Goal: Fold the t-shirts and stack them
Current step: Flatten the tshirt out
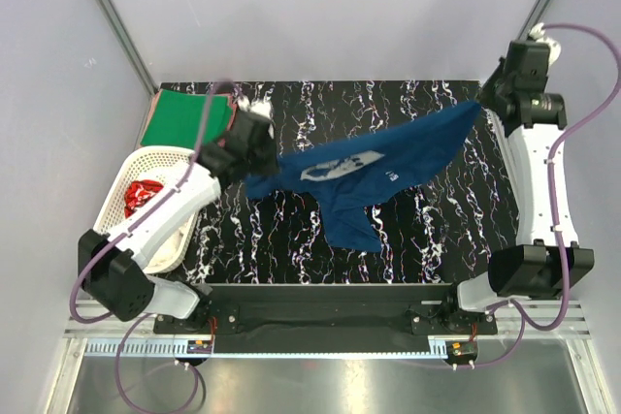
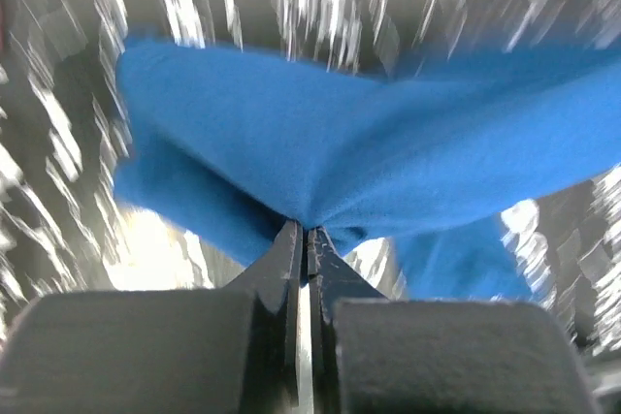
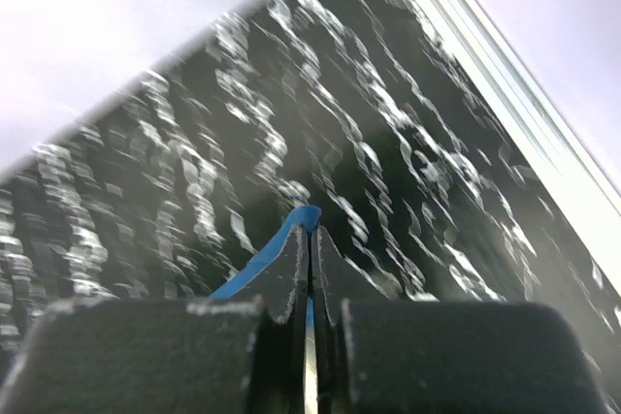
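A navy blue t-shirt with a white print hangs stretched above the black marbled table, its lower part drooping toward the table. My left gripper is shut on its left end, and the blue cloth bunches at the tips of that gripper. At the far right my right gripper is shut on the other end; a blue edge pokes from its tips. A folded green t-shirt lies at the back left. A red t-shirt with white print sits in the basket.
The white lattice basket stands at the left edge of the table, under my left arm. Grey walls close in the back and sides. The arm bases and a rail run along the near edge.
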Motion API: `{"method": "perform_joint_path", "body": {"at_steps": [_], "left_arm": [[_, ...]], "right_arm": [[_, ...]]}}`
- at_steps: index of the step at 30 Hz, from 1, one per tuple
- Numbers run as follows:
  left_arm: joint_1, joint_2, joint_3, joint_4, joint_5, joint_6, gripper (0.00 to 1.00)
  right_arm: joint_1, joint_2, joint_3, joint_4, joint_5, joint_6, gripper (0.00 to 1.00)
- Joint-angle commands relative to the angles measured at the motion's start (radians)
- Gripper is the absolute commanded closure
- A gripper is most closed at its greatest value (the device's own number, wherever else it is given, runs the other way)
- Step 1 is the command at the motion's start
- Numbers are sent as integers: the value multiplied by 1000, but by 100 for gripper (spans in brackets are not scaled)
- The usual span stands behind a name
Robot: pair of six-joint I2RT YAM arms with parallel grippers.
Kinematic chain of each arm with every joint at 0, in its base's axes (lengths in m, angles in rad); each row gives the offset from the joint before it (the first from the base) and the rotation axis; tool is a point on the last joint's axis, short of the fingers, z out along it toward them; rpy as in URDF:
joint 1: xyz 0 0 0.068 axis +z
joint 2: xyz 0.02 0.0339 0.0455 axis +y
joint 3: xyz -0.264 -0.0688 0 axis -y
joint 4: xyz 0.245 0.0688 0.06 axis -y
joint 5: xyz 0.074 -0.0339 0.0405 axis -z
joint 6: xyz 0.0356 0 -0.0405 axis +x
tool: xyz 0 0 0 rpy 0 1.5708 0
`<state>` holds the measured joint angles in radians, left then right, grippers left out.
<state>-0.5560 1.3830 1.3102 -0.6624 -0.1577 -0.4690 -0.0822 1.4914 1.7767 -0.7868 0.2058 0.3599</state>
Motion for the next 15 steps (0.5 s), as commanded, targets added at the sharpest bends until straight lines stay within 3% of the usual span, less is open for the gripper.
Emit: {"method": "perform_joint_path", "body": {"at_steps": [1,2,5,6,9,12,15], "left_arm": [[-114,-51,-204,107,38,-118,94],[-139,-50,-303,145,78,-143,84],[-193,-44,-423,224,200,-227,72],[-193,-51,-431,228,227,-243,58],[-157,-119,-366,158,189,-192,37],[-4,-96,-245,54,173,-111,36],[151,11,-159,56,135,-31,37]], "right_arm": [[-2,-69,-139,-11,98,-4,100],[-2,-77,-166,-12,96,2,100],[-2,-89,-229,-19,78,5,100],[-2,-88,-237,-25,87,4,100],[-2,-95,-258,-31,104,1,100],[-2,-108,-281,-8,66,7,100],[-2,-106,-296,12,12,11,100]]}}
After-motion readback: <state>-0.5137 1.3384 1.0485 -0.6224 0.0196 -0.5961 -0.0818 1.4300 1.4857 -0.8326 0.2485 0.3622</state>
